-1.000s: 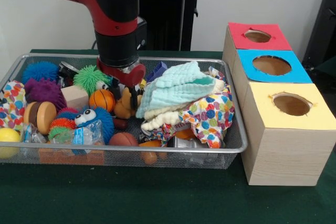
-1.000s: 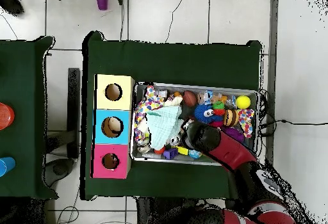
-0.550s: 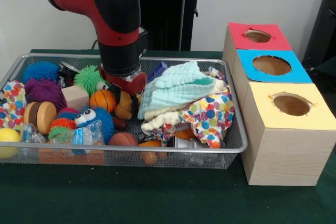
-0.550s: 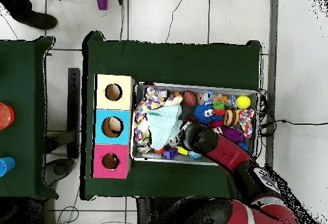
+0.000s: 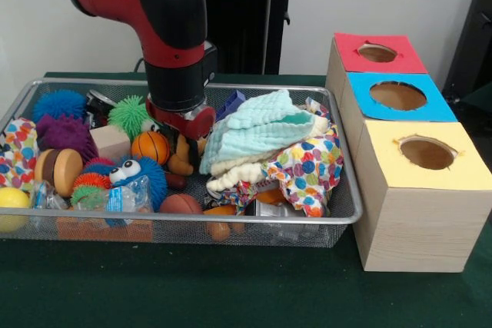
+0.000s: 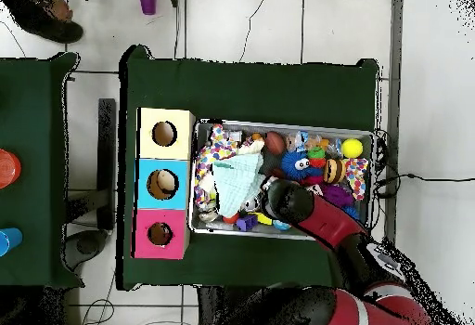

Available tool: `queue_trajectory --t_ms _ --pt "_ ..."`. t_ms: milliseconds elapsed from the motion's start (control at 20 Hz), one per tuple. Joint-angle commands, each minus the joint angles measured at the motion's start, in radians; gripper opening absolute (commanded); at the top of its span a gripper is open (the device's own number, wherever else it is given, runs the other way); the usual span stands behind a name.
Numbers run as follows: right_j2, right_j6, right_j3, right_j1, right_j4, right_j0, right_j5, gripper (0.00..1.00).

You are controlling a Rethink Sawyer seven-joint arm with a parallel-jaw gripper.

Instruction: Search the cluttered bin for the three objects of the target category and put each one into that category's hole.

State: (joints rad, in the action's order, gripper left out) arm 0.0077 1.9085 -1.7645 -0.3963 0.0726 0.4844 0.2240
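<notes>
My gripper (image 5: 187,146) is down inside the wire bin (image 5: 347,207), between a small orange basketball (image 5: 148,146) and the left edge of a mint-green cloth (image 5: 261,130). A tan plush toy (image 5: 180,162) lies right under it. The red wrist (image 5: 181,110) hides how the gripper stands. In the overhead view the arm (image 6: 311,212) covers the gripper. To the right stand three boxes with round holes: red (image 5: 377,52), blue (image 5: 397,95) and yellow (image 5: 427,152).
The bin also holds a polka-dot cloth (image 5: 311,170), a blue fuzzy monster (image 5: 141,174), green (image 5: 129,114), blue (image 5: 58,103) and purple (image 5: 64,133) spiky balls, a wooden block (image 5: 110,142), a yellow ball (image 5: 11,202) and a brown football (image 5: 181,203). A person's foot (image 6: 42,13) shows at the overhead top left.
The wrist has moved down slightly; the toys stay put. A person's foot has moved along the overhead view's top left edge.
</notes>
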Motion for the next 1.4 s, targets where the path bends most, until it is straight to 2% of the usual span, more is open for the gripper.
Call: queue_trajectory --t_ms 50,300,550,1050,1400 --pt "0.071 0.050 -0.005 -0.078 -0.012 -0.003 0.164 0.00" --pt "0.057 0.063 -0.018 -0.221 0.017 -0.025 0.354 0.00" --pt "0.056 0.069 -0.014 -0.286 0.021 -0.034 0.453 0.00" --pt "0.074 0.091 0.010 -0.259 0.038 -0.035 0.478 0.00" --pt "0.097 0.142 -0.066 -0.344 0.125 -0.053 0.517 0.00"
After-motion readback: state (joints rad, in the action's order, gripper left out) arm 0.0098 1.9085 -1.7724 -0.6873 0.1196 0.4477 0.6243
